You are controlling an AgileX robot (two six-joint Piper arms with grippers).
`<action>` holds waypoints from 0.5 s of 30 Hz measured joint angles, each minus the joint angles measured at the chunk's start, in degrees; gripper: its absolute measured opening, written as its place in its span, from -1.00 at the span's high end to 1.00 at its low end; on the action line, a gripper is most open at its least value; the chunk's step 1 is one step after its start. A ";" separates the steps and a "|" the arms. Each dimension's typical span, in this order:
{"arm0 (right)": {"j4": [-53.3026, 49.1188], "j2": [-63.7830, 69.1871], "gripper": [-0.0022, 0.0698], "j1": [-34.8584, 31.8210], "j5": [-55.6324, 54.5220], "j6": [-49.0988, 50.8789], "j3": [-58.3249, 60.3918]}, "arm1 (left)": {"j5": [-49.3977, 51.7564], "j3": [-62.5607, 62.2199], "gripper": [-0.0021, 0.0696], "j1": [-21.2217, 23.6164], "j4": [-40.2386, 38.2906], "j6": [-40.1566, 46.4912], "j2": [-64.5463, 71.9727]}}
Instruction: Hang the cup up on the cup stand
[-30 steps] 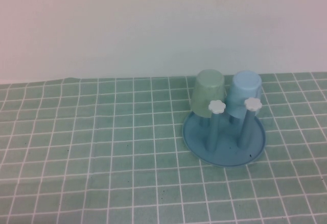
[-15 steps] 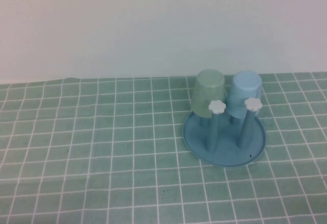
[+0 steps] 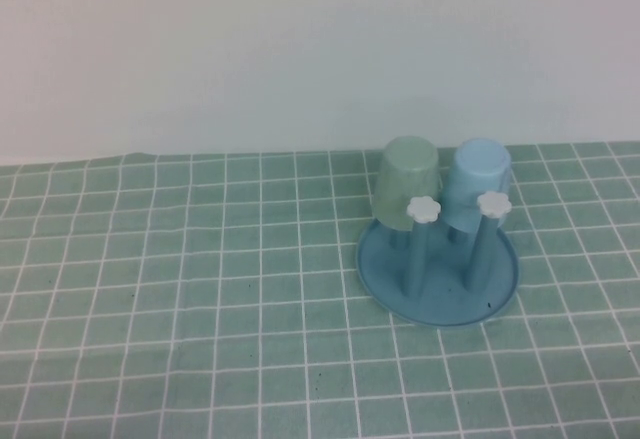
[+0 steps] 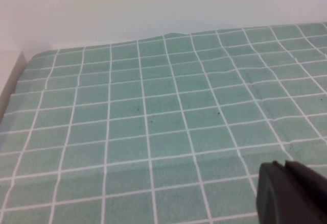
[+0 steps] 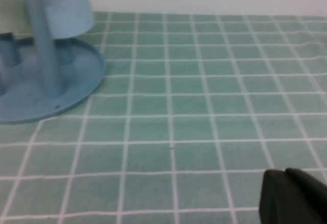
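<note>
The light blue cup sits upside down over a back peg of the cup stand, on the right half of the table. It also shows in the right wrist view, above the stand's blue base. Two front pegs with white flower knobs are bare. Neither gripper shows in the high view. My left gripper is shut and empty over bare green tiles. My right gripper is shut and empty, high over the tiles and to the right of the stand.
A pale green cup hangs upside down on the stand's other back peg, beside the blue one. The green tiled cloth covers the table up to a white wall. The cloth's edge shows in the left wrist view.
</note>
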 joint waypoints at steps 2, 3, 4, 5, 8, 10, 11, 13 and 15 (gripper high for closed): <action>-0.26 -0.57 0.94 -2.25 0.29 0.00 0.00 | -0.13 0.00 0.94 0.00 0.00 0.00 0.10; -0.42 -0.57 0.94 -3.17 0.58 0.00 0.00 | -0.13 0.00 0.94 0.00 0.00 0.00 0.10; -0.56 -0.57 0.94 -3.88 0.83 -0.08 -0.10 | -0.03 0.00 0.94 0.00 0.00 0.00 0.10; -0.65 -0.57 0.94 -4.30 0.87 -0.08 -0.10 | -0.16 0.00 0.94 0.00 0.00 0.00 0.10; -0.79 -0.57 0.94 -4.83 1.01 -0.08 -0.10 | -0.05 0.00 0.94 0.00 0.00 0.00 0.10; -0.79 -0.57 0.94 -4.83 1.01 -0.08 -0.10 | -0.05 0.00 0.94 0.00 0.00 0.00 0.10; -0.79 -0.57 0.94 -4.83 1.01 -0.08 -0.10 | -0.05 0.00 0.94 0.00 0.00 0.00 0.10; -0.09 -0.57 0.94 -4.83 1.01 -0.08 -0.10 | -0.05 0.00 0.94 0.00 0.00 0.00 0.10; 0.27 -0.57 0.94 -4.83 1.01 -0.08 -0.10 | -0.05 0.00 0.94 0.00 0.00 0.00 0.10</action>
